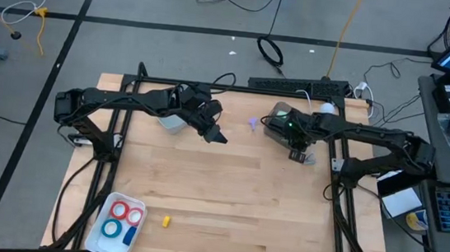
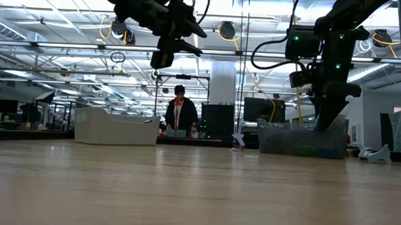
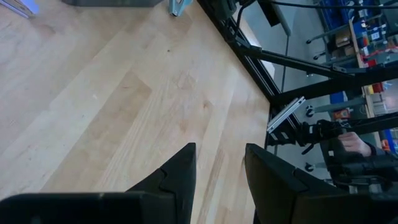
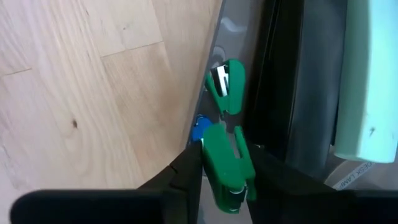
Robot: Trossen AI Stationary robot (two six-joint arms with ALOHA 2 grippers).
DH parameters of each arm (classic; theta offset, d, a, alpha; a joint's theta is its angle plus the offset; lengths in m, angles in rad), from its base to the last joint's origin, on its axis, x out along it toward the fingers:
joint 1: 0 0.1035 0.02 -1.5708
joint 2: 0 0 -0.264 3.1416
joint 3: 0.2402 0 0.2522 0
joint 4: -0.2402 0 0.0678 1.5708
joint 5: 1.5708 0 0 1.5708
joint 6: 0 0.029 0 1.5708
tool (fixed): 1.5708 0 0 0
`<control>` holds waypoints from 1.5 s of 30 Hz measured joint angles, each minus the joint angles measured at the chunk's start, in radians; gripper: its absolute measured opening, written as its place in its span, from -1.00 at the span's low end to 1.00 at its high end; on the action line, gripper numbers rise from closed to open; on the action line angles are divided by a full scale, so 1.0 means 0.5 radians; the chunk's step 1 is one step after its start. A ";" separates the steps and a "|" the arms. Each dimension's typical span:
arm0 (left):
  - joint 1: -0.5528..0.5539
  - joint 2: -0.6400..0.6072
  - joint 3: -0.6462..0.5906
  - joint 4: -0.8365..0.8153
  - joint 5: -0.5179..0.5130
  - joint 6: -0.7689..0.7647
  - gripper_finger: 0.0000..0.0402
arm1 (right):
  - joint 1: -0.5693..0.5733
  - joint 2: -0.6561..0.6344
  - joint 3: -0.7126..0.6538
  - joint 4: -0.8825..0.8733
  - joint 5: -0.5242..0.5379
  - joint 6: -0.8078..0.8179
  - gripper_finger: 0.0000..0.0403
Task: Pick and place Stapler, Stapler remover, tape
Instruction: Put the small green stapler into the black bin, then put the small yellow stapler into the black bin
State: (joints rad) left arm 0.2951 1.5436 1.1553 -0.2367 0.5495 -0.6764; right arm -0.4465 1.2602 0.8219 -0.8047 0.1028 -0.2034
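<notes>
My right gripper point(image 4: 227, 165) reaches down into a clear bin point(image 1: 277, 129) at the table's far right and is shut on a small green stapler point(image 4: 225, 149). Just beyond it, a green stapler remover point(image 4: 227, 84) with metal claws lies in the bin by the clear wall. My left gripper point(image 3: 221, 168) hangs open and empty, high above the far middle of the table point(image 1: 220, 137). Red tape point(image 1: 123, 211) and blue tape point(image 1: 111, 231) lie in a white tray point(image 1: 143, 216) at the near left corner. My right gripper pinches the green stapler by its two long sides point(image 4: 208, 160), one finger on each side. The fingers come steeply from above, pointing down into the bin. Whether the stapler rests on the bin's floor or hangs clear, I cannot tell.
A pale bin point(image 1: 173, 123) stands at the far left behind my left gripper. A small purple thing point(image 1: 252, 123) lies beside the clear bin, and a small yellow thing point(image 1: 165, 220) beside the tray. Something blue point(image 4: 199, 132) lies by the stapler. A person point(image 2: 179, 115) stands far behind the table.
</notes>
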 joint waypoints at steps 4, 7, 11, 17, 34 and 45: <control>0.000 0.000 0.000 0.000 0.000 0.001 -0.32 | 0.000 0.001 0.000 -0.001 0.000 -0.006 -0.44; 0.000 0.000 0.000 0.001 0.000 0.001 -0.32 | 0.000 0.000 0.000 0.000 0.013 -0.005 -0.36; 0.000 0.000 0.000 0.000 0.000 0.001 -0.32 | 0.001 -0.006 0.000 -0.001 0.091 -0.009 -0.33; 0.000 0.000 0.000 0.001 0.001 0.000 -0.32 | 0.001 -0.025 0.000 -0.003 0.114 -0.035 -0.35; -0.140 -0.001 0.001 -0.638 -0.011 0.282 -0.32 | 0.002 -0.612 0.044 0.193 -0.048 0.425 -0.41; -0.650 -0.001 0.000 -1.236 -0.053 0.816 -0.32 | 0.003 -0.930 0.044 0.509 -0.161 0.536 -0.42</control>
State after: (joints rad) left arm -0.0300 1.5433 1.1554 -0.8548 0.5232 -0.2687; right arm -0.4450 0.7950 0.8440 -0.5503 0.0223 0.0647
